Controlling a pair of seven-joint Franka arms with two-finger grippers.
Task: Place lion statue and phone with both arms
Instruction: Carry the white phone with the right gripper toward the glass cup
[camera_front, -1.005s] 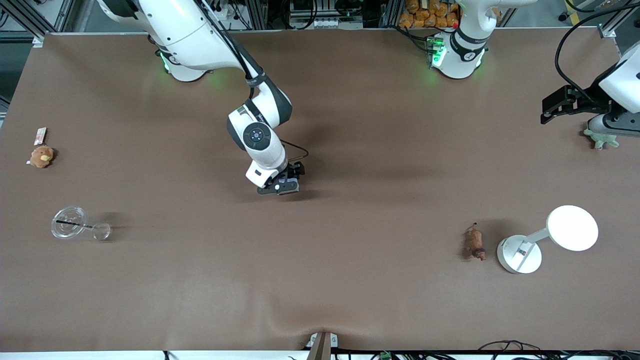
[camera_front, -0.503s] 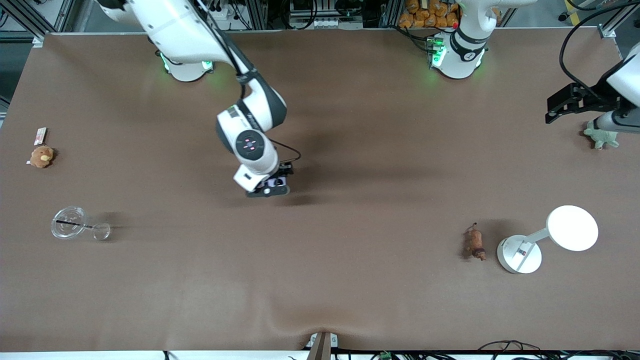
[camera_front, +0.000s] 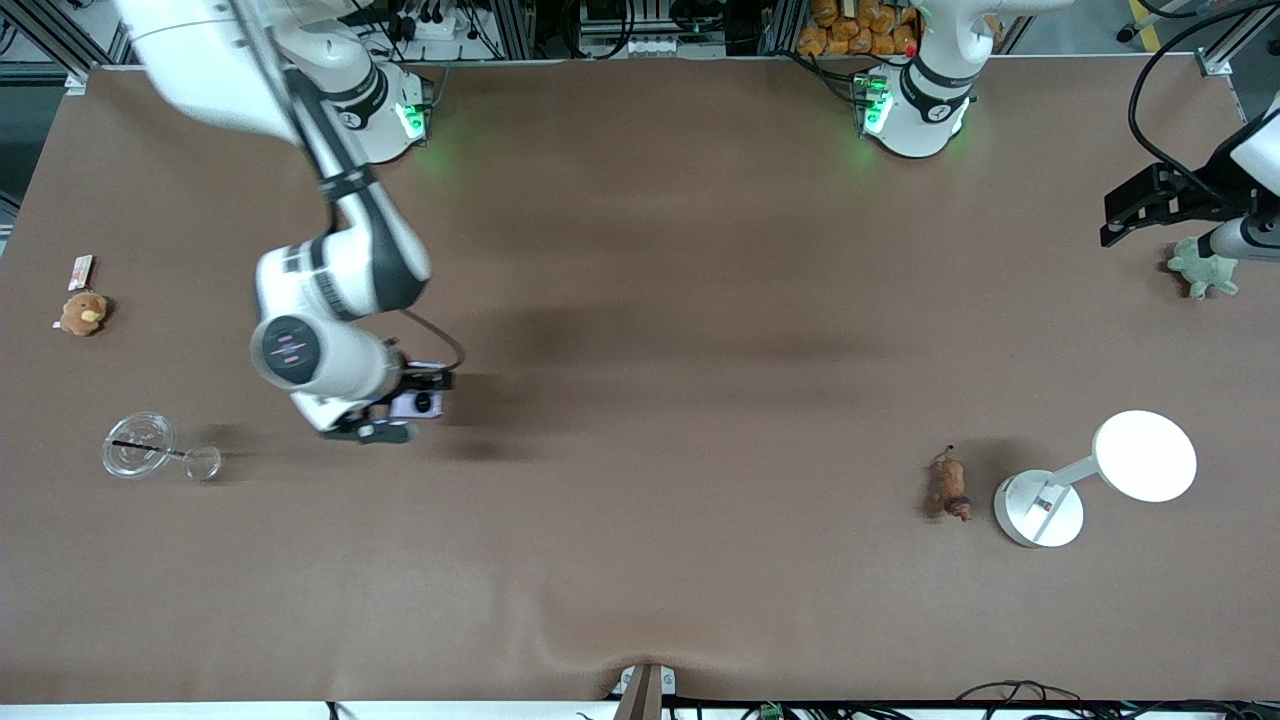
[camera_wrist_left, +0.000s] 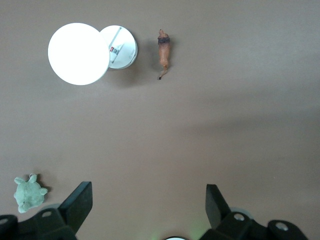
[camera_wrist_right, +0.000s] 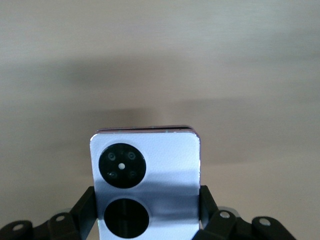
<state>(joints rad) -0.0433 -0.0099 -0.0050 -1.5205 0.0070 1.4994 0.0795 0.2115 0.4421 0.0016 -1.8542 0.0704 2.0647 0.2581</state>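
My right gripper (camera_front: 402, 406) is shut on the phone (camera_front: 418, 404), a pale lavender-white square with two black circles, and holds it above the table toward the right arm's end. In the right wrist view the phone (camera_wrist_right: 146, 165) sits between the fingers (camera_wrist_right: 86, 202). The lion statue (camera_front: 950, 486), small and brown, lies on the table beside a white lamp base; it also shows in the left wrist view (camera_wrist_left: 164, 51). My left gripper (camera_front: 1128, 208) is open and empty, high over the left arm's end of the table near the green plush turtle (camera_front: 1205, 272).
A white lamp (camera_front: 1144, 456) with a round base (camera_front: 1040, 510) stands next to the lion. A tan plush toy (camera_front: 83, 312) and a small packet (camera_front: 80, 270) lie at the right arm's end. A clear glass dish (camera_front: 138, 445) lies nearer the camera there.
My right gripper has carried the phone from the table's middle toward the right arm's end and a little nearer the camera. My left gripper has shifted slightly. The lion has not moved.
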